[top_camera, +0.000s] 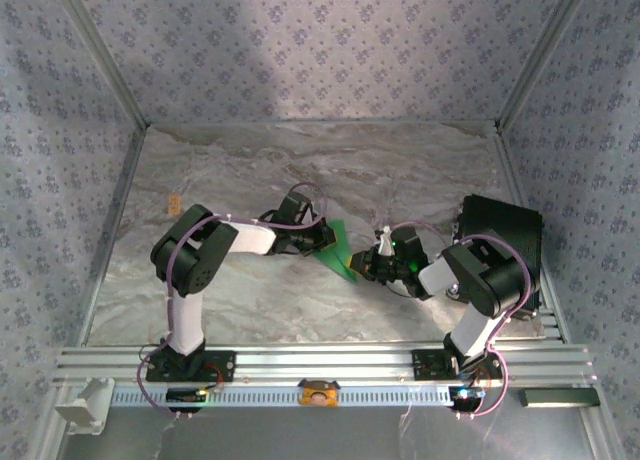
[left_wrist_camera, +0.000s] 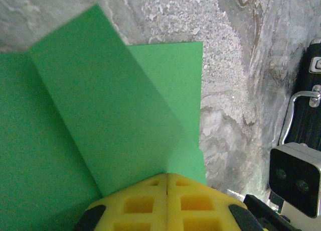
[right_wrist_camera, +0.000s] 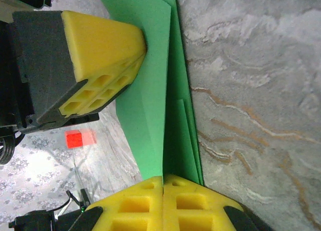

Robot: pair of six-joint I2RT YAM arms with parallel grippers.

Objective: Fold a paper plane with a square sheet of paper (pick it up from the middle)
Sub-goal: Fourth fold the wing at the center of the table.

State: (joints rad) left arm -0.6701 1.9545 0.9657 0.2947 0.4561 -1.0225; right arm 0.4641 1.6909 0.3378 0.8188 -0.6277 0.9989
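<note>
Left gripper [left_wrist_camera: 167, 178] presses and right gripper [right_wrist_camera: 163, 181] clamps tight on the part-folded green paper sheet [left_wrist_camera: 110, 105] at mid-table. Red block [right_wrist_camera: 74, 139] nearby; what may be a black case [top_camera: 505, 242] on the right. Marbled tabletop [top_camera: 300, 170], patterned walls [top_camera: 300, 40].

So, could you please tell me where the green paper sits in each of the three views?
Top external: green paper at mid-table.
Left wrist: paper covers left and centre.
Right wrist: paper runs top to bottom centre.
Shared landmark: the marbled table beside it.
</note>
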